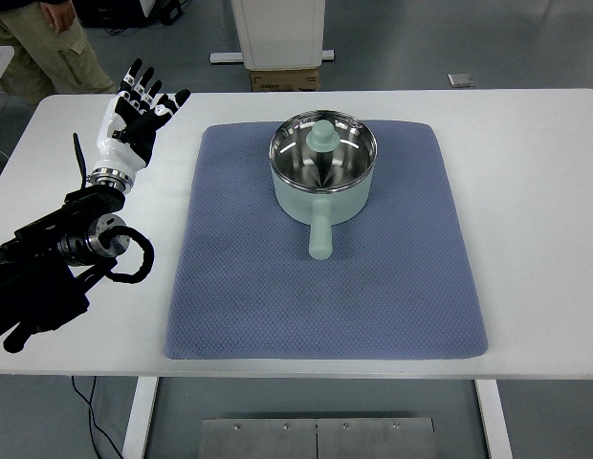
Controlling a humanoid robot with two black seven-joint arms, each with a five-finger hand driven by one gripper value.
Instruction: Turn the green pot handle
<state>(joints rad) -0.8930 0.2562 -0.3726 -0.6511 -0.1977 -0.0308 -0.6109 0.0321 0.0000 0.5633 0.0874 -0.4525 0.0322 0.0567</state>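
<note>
I am looking down on the white table [526, 191], which is filling most of my view. A blue-grey mat [392, 287] is lying flat across its middle, reaching close to the near edge. My left arm [48, 268] is coming in from the left edge, black and jointed, and it is resting over the bare table to the left of the mat, with a cable looping beside the wrist.

The green pot [322, 182] is sitting upright on the far half of the mat, roughly centred left to right. Its inside is shining like bare metal, and a clear lid with a pale green knob is sitting on top of the pot. The pot handle [319, 234] is pointing straight toward me, toward the near edge of the table, and lying over the mat.

My left hand [134, 120] is hanging over the table's far left part, well apart from the pot and clear of the mat's left edge. Its fingers [136, 81] are spreading upward and away from me, released and grasping nothing.

A person [48, 43] is standing beyond the far left corner, showing only trousers and part of a hand.
</note>
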